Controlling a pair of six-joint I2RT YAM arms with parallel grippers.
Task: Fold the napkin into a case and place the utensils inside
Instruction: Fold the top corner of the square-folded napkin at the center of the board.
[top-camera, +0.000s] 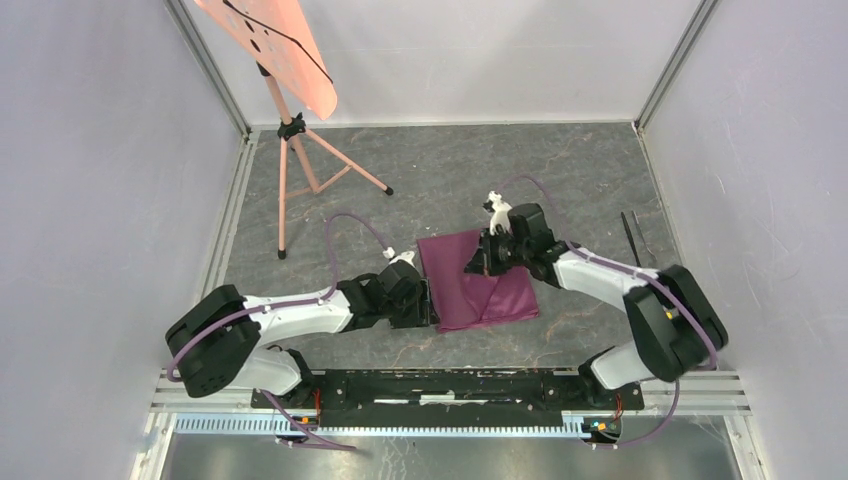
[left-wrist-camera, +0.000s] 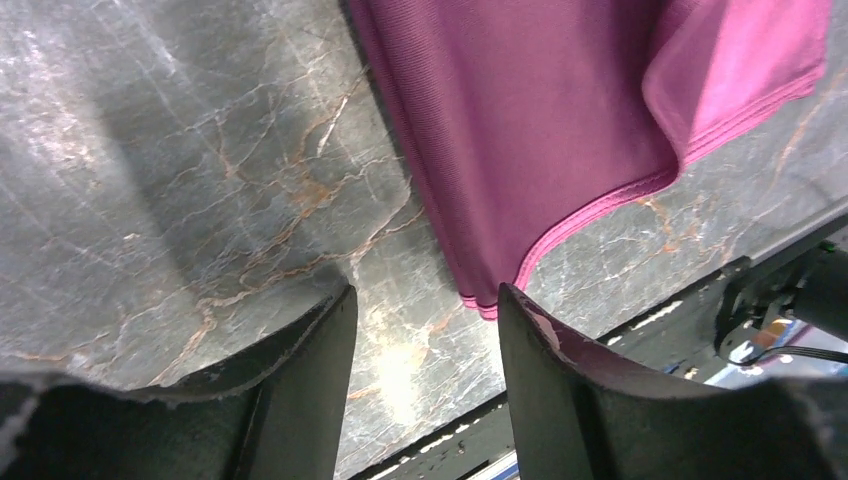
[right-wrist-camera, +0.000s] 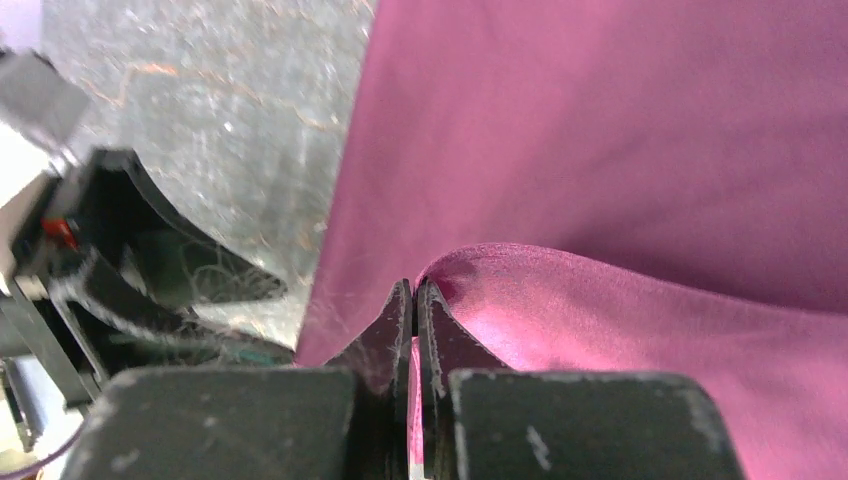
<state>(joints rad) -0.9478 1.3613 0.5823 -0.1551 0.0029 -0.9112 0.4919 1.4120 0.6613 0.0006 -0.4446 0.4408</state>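
The plum-maroon napkin (top-camera: 478, 285) lies partly folded in the middle of the marble table. My right gripper (top-camera: 478, 262) is shut on a raised fold of the napkin (right-wrist-camera: 620, 310), pinched between its fingertips (right-wrist-camera: 400, 315) above the lower layer. My left gripper (top-camera: 428, 308) is open and empty at the napkin's near left corner (left-wrist-camera: 485, 300), its fingers (left-wrist-camera: 310, 380) low over bare marble beside the cloth edge. The two dark slim utensils (top-camera: 634, 238) lie on the table far right, apart from the napkin. No finished case shows.
A pink tripod stand (top-camera: 290, 160) with an orange perforated board (top-camera: 270, 45) stands at the back left. Pale walls enclose the table on three sides. A black rail (top-camera: 440, 385) runs along the near edge by the arm bases.
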